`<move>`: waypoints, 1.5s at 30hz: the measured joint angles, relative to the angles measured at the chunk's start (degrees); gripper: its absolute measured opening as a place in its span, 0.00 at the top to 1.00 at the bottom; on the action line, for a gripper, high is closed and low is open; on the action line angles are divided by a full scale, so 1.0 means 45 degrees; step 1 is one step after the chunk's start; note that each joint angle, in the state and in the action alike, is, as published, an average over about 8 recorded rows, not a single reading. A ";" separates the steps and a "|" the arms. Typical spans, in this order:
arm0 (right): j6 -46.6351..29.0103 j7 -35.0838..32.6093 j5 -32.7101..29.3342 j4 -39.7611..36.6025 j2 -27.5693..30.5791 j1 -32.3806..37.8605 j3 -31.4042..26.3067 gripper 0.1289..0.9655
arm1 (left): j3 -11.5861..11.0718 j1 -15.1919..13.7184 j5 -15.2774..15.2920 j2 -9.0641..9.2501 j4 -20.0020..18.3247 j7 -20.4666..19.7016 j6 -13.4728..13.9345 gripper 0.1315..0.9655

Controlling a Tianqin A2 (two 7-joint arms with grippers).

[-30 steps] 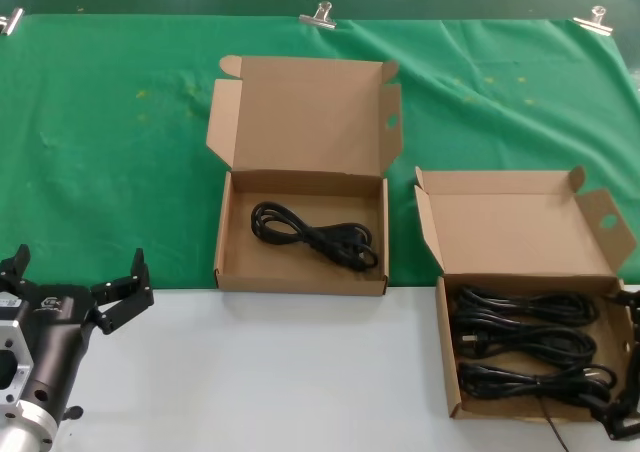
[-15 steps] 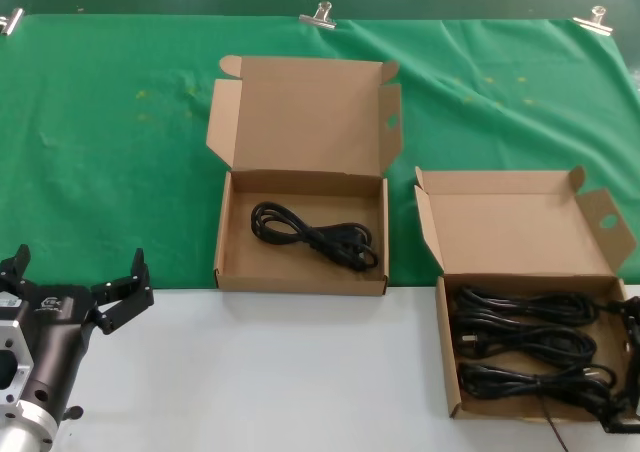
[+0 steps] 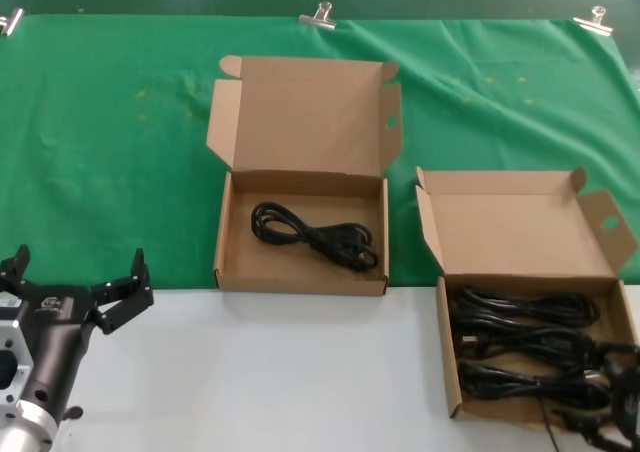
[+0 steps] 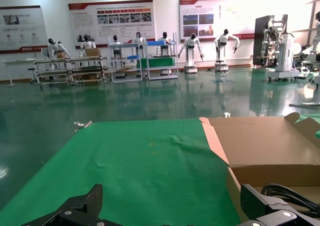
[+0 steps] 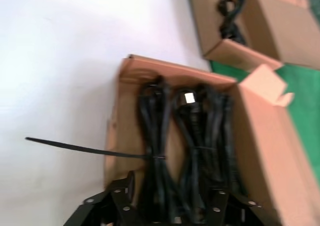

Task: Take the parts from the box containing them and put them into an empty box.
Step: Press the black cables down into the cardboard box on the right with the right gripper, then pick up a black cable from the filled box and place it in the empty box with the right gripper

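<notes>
Head view: right gripper [image 3: 612, 434] low over the cords [image 3: 525, 347], jaws spread; left gripper [image 3: 78, 294] parked, released.

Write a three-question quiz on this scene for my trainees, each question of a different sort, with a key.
1. True or false: the middle box holds one cord bundle.
2. How many cord bundles lie in the right-hand box? A) one B) three C) five
3. Fill in: the right tool is at the right-hand box's ____ corner, while the left tool waits over the white table.

Key: 1 true; 2 B; 3 near right.
</notes>
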 joint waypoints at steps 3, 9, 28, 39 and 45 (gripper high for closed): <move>-0.0763 0.1850 -0.1847 -0.0123 -0.0037 0.0167 0.0002 0.55 | 0.0000 0.0000 0.0000 0.0000 0.0000 0.0000 0.0000 0.00; -0.1966 0.5519 -0.5503 -0.0109 -0.0076 0.0471 0.0041 0.69 | 0.0000 0.0000 0.0000 0.0000 0.0000 0.0000 0.0000 0.00; -0.4756 1.3795 -1.4890 0.1632 -0.0503 -0.1735 0.4348 0.89 | 0.0000 0.0000 0.0000 0.0000 0.0000 0.0000 0.0000 0.00; -0.6044 1.5203 -1.6375 0.4023 -0.0764 -0.3458 0.7789 0.90 | 0.0000 0.0000 -0.0001 0.0000 0.0000 0.0001 0.0000 0.00; -0.6643 1.5853 -1.6824 0.5333 -0.1309 -0.4299 0.9537 0.90 | 0.0000 0.0000 -0.0001 0.0000 0.0000 0.0001 0.0000 0.00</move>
